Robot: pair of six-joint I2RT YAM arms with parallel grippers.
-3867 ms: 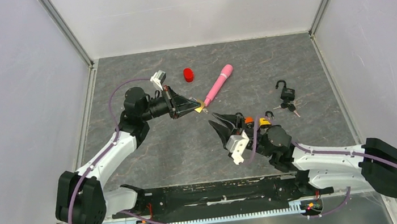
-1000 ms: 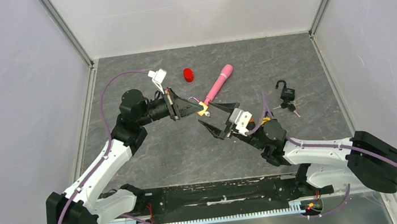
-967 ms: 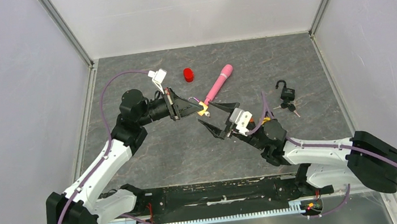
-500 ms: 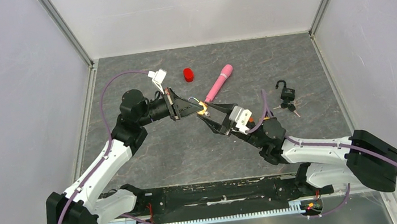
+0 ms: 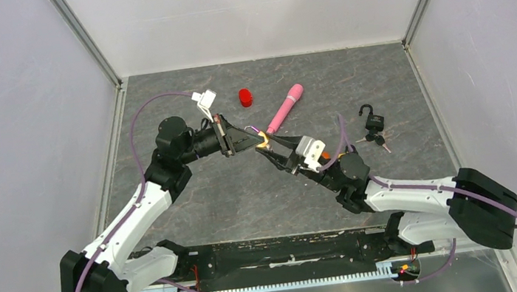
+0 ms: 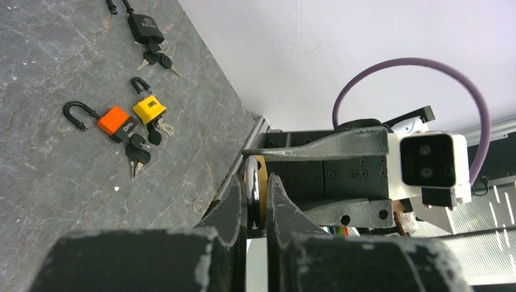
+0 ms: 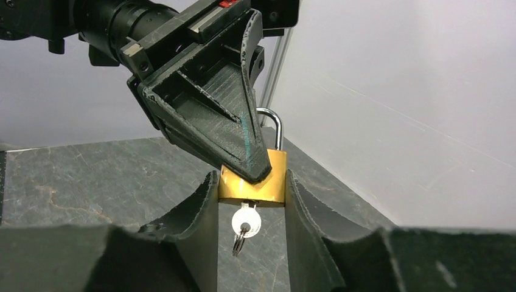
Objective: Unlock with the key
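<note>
Above the middle of the tabletop [image 5: 232,194], a brass padlock [image 7: 252,182] is held off the surface, pinched flat between the nearly closed fingers of the left gripper [image 6: 255,182]. A key [image 7: 245,222] is seen hanging from the padlock's underside. The padlock's body is flanked on both sides by the right gripper [image 7: 251,176], narrowed close against it; whether it is actually gripped cannot be told.

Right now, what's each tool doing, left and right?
Left tool: closed, holding the brass padlock.
Right tool: around the padlock body; whether it grips cannot be told.
</note>
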